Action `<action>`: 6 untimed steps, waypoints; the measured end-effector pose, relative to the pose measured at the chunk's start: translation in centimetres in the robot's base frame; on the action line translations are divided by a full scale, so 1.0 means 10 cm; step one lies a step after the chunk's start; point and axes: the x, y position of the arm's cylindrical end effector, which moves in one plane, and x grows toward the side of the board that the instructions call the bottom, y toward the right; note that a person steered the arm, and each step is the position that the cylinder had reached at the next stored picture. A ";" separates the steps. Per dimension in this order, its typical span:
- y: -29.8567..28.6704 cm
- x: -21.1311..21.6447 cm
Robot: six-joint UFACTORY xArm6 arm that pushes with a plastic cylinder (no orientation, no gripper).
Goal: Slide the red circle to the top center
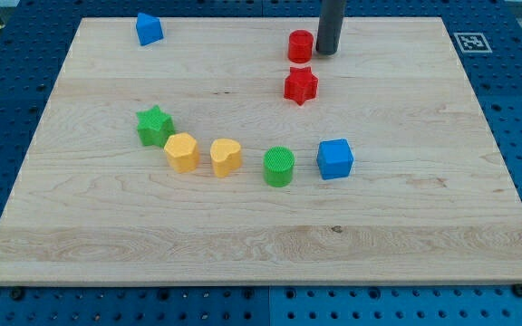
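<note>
I see my tip (326, 52) just beside the red circle (300, 46), on its right in the view; I cannot tell if they touch. The circle sits near the top edge of the wooden board (424, 226), about centre. The red star (301, 85) lies just below it. A blue block (149, 29) sits at top left. Lower down, a green star (155, 126), two yellow blocks (181, 152) (226, 158), a green cylinder (279, 167) and a blue cube (335, 158) form a curved row.
</note>
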 end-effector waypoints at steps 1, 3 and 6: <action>0.18 0.31; -0.06 0.25; -0.81 -0.08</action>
